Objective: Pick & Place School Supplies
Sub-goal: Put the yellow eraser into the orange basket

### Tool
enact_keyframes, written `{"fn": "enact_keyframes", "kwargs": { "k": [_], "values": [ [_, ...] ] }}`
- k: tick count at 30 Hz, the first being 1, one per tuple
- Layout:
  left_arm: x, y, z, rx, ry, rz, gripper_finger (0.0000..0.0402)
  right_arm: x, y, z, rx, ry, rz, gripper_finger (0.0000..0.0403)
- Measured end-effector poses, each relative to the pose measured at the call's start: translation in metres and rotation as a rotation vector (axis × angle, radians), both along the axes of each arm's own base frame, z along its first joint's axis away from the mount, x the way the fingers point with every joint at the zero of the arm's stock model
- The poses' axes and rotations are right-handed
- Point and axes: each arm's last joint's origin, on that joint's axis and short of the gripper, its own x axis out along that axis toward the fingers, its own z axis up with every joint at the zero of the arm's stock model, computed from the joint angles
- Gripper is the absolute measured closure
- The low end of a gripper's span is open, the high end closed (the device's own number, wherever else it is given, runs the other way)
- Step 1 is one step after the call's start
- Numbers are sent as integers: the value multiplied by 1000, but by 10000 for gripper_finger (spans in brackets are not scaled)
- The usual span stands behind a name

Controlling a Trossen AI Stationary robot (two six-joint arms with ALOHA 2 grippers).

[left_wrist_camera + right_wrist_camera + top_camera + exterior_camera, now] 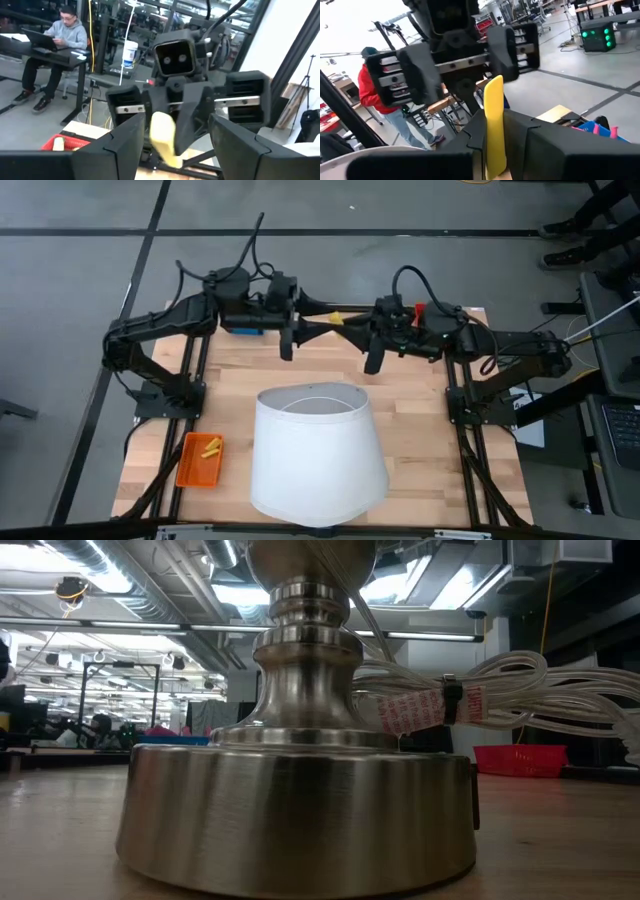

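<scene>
A yellow stick-like piece [337, 318] hangs in the air over the table's far middle, where both arms meet tip to tip. My right gripper [495, 117] is shut on it. My left gripper [177, 122] is open and faces the right one, with one finger on either side of the stick [162, 137]. The stick is near one of those fingers, and I cannot tell whether it touches. More yellow pieces lie in the orange tray [200, 458]. A pink-handled tool [596, 129] lies in the blue tray [590, 125]. My right gripper pinches the yellow stick's lower part [494, 150] between its two fingers, coming level from the table's right side. The stick is lifted clear of the table. Its free end [493, 85] stands out beyond the fingers toward the left gripper.
A large white lampshade [318, 450] stands at the table's near middle. The lamp's metal base [300, 800] and a bundled white cord [500, 700] fill the low view. A blue tray [245, 328] sits under the left arm. A red tray [65, 142] holds a pale piece. People are in the room beyond.
</scene>
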Motion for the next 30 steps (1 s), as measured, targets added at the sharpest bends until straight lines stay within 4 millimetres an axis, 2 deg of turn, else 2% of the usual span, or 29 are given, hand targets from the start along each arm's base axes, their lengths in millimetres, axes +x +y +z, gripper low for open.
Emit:
{"fn": "enact_keyframes", "kwargs": {
  "k": [10, 14, 21, 28, 30],
  "values": [
    [0, 0, -1, -18, 5, -4, 201, 1, 5, 4, -23, -48, 5, 368],
    [0, 0, -1, -22, 4, -4, 219, 1, 5, 5, -23, -53, 6, 368],
    [0, 0, 0, -38, 0, -8, 278, 1, 5, 5, -25, -57, 6, 368],
    [7, 0, -4, -78, 4, -38, 366, 3, 6, 4, -26, -54, 15, 368],
    [8, -1, -3, -81, -2, -64, 376, 2, 6, 4, -26, -56, 19, 368]
  ]
}}
